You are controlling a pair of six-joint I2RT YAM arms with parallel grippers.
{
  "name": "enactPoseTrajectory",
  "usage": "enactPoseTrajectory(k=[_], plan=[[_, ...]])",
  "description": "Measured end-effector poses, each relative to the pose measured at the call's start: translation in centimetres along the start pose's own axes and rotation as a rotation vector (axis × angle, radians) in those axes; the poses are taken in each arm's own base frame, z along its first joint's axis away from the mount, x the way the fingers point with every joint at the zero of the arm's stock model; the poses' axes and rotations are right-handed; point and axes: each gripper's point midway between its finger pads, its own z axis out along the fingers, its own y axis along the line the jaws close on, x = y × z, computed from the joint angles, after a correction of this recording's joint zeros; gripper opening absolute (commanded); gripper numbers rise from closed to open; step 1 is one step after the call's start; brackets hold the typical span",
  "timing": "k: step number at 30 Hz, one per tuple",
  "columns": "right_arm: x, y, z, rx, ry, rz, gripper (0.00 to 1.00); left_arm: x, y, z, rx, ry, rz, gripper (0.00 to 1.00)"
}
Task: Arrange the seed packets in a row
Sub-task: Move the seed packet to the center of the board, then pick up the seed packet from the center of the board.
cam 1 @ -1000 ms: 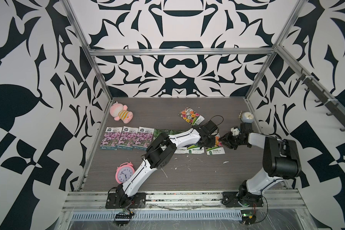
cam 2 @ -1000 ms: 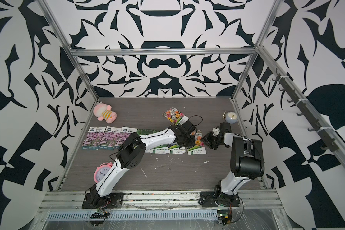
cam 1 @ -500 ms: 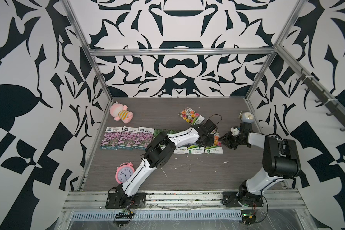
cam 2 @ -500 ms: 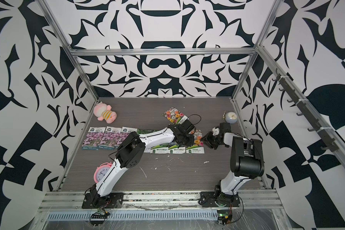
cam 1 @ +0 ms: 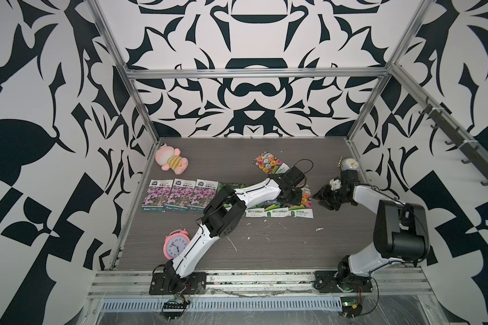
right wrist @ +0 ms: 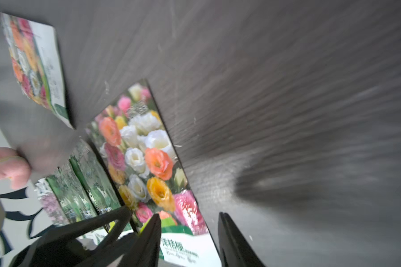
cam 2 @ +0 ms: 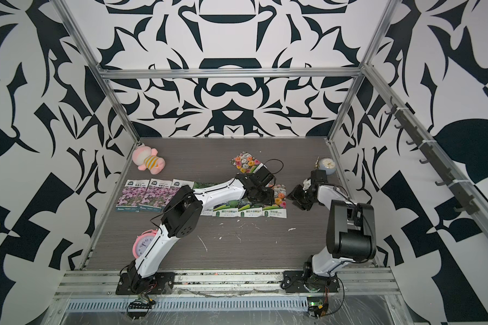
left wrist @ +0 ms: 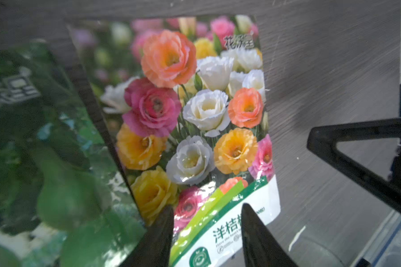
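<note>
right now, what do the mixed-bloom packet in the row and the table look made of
Mixed-bloom packet: probably glossy plastic film or foil; white glare patches on its print. Table: matte wood-grain laminate, it seems; fine grey streaks, no glare.

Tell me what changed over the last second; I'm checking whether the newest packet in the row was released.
The left pincer opened, letting go of the bloom packet, which had slid slightly toward the gourd packets and now lies flat at the row's end. The right pincer stays open beside it. The purple packets, the far bloom packet, plush and pink clock stayed put.
</note>
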Motion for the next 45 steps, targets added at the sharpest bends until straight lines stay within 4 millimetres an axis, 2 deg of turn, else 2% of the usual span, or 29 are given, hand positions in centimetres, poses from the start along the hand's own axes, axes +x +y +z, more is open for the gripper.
enactPoseTrajectory(k=[2, 4, 6, 8, 9, 10, 13, 15, 19, 22, 26, 30, 34, 37, 42, 45], plan=[[-1.3, 1.1, -1.4, 0.001, -0.049, -0.038, 0.56, -1.2, -0.6, -1.9, 0.023, -0.03, -0.006, 0.67], [-2.7, 2.5, -2.6, -0.015, -0.089, -0.076, 0.58, -3.1, -1.2, -4.9, 0.054, -0.087, -0.011, 0.7], [-3.6, 3.7, -3.1, -0.034, -0.104, -0.103, 0.63, -5.1, -1.5, -8.1, 0.08, -0.153, -0.019, 0.74], [-4.1, 4.8, -2.8, -0.057, -0.093, -0.127, 0.7, -6.8, -1.0, -11.3, 0.092, -0.225, -0.027, 0.86], [-4.2, 5.4, -2.3, -0.072, -0.08, -0.135, 0.72, -7.5, -0.3, -12.8, 0.089, -0.259, -0.031, 0.95], [-4.2, 6.1, -1.6, -0.088, -0.065, -0.144, 0.75, -8.2, 0.7, -14.2, 0.081, -0.293, -0.037, 1.0], [-4.1, 7.9, 0.8, -0.125, -0.007, -0.157, 0.84, -9.8, 4.9, -16.1, 0.031, -0.355, -0.077, 1.0], [-4.3, 9.2, 2.7, -0.141, 0.028, -0.178, 0.86, -10.4, 7.9, -16.0, -0.008, -0.36, -0.104, 0.99], [-4.9, 11.9, 6.2, -0.159, 0.07, -0.215, 0.87, -11.3, 13.2, -14.3, -0.073, -0.333, -0.163, 0.99], [-6.0, 13.8, 8.1, -0.177, 0.07, -0.245, 0.87, -11.3, 15.3, -12.6, -0.091, -0.299, -0.188, 1.0], [-8.6, 15.4, 9.9, -0.206, 0.042, -0.265, 0.83, -10.7, 15.9, -11.2, -0.085, -0.261, -0.197, 0.99], [-11.0, 16.2, 12.2, -0.227, 0.026, -0.273, 0.79, -10.7, 16.1, -11.5, -0.079, -0.264, -0.195, 0.99], [-12.2, 17.0, 13.4, -0.255, 0.025, -0.274, 0.78, -9.1, 17.3, -12.4, -0.099, -0.248, -0.21, 0.99], [-12.5, 17.4, 13.8, -0.264, 0.025, -0.274, 0.76, -8.4, 18.4, -13.3, -0.111, -0.247, -0.232, 0.96], [-12.0, 18.1, 14.3, -0.278, 0.04, -0.283, 0.74, -8.4, 19.3, -13.8, -0.113, -0.255, -0.284, 0.86], [-11.2, 18.5, 14.6, -0.286, 0.059, -0.291, 0.72, -8.6, 19.3, -13.3, -0.091, -0.25, -0.334, 0.73]])
